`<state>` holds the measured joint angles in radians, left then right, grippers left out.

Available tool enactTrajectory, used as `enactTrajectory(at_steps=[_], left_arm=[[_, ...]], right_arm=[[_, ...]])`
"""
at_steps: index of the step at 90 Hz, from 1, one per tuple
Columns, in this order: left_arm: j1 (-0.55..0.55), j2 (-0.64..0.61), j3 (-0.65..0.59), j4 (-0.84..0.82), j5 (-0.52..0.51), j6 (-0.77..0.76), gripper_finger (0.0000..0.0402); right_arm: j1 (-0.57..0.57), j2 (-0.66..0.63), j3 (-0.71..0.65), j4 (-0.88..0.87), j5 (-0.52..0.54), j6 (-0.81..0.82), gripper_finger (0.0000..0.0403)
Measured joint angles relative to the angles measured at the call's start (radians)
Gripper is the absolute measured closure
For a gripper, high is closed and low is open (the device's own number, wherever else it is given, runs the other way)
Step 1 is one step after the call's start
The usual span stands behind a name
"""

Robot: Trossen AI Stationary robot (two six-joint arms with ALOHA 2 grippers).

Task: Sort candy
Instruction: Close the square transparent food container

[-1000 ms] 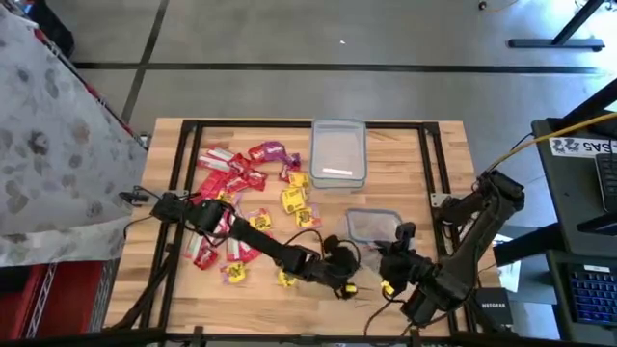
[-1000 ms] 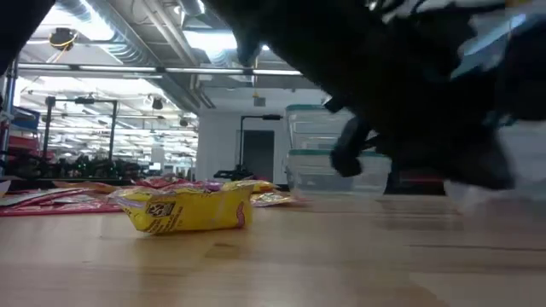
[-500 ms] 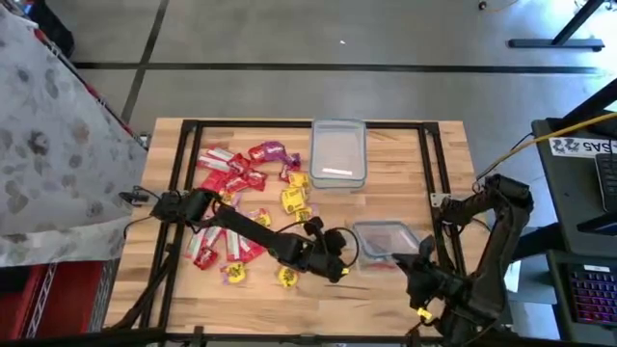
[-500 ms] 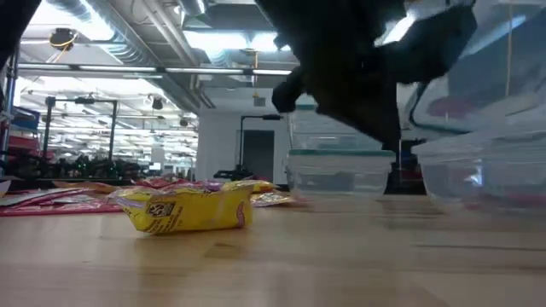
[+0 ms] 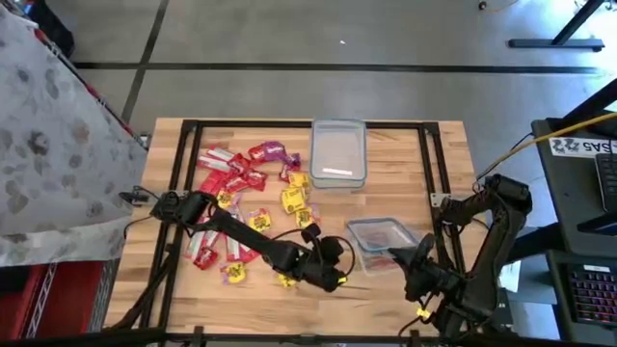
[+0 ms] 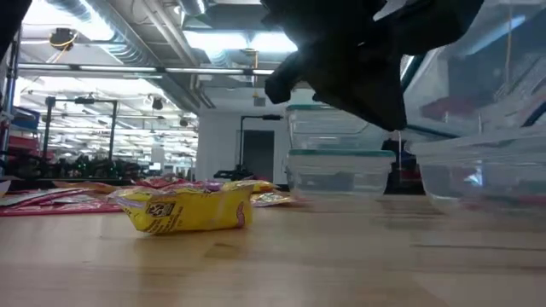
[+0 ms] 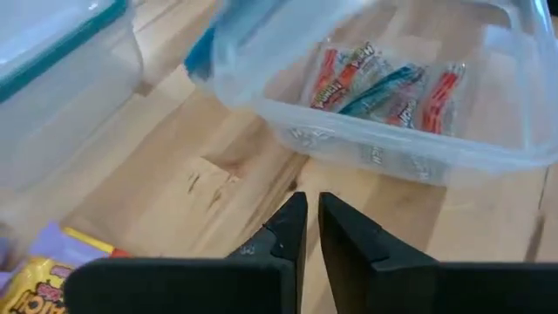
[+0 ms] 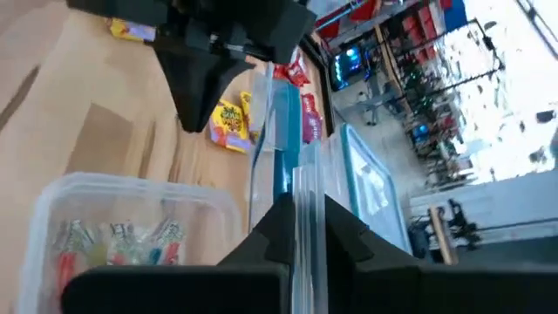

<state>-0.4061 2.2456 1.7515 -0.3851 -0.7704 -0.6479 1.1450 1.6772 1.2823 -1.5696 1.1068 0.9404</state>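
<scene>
Both grippers are seen near the table's near edge. Compared with half a second ago, the right gripper (image 5: 397,258) has been raised and pulled a little toward the left gripper, and the clear lid (image 8: 301,196) clamped between its fingers is now held on edge rather than low by the tub. The left gripper (image 5: 339,280) has been drawn slightly nearer, its fingers brought together on nothing, as shown in the left wrist view (image 7: 311,228).

On the wooden table (image 5: 405,164), open room is left along the far right and across the near middle, where bare boards are seen ahead of the left gripper. A lidded clear container (image 5: 337,152) is placed at the far middle. An open tub (image 5: 382,235) is set right of centre, just beside the right gripper, with red and blue wrapped sweets (image 7: 384,83) laid in it, their long axes roughly parallel.

Most of the candy (image 5: 236,193) is spread over the left half in a loose scatter: red packets at the far left, yellow ones toward the centre, pointing every way. One yellow packet (image 6: 183,207) is laid flat nearest the low camera, its long axis running left to right.
</scene>
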Motion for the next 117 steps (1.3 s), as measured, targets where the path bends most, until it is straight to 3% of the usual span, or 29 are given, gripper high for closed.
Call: enactTrajectory(at_steps=[21, 43, 53, 101, 117], left_arm=[[0.000, 0.000, 0.000, -0.003, 0.000, 0.000, 0.0385], [0.001, 0.000, 0.000, -0.003, -0.001, 0.000, 0.0385], [0.001, 0.000, 0.000, -0.001, -0.002, 0.000, 0.0385], [0.001, 0.001, 0.000, 0.000, -0.002, 0.020, 0.0385], [0.001, 0.001, 0.000, 0.000, -0.002, 0.020, 0.0385]], right_arm=[[0.014, 0.000, 0.000, 0.008, -0.077, -0.111, 0.0401], [0.014, 0.000, 0.000, 0.129, -0.130, -0.186, 0.0391], [0.014, 0.001, 0.000, 0.162, -0.146, -0.190, 0.0390], [0.012, 0.001, -0.001, 0.290, -0.410, -0.191, 0.0386], [0.011, 0.001, -0.002, 0.339, -0.413, -0.190, 0.0386]])
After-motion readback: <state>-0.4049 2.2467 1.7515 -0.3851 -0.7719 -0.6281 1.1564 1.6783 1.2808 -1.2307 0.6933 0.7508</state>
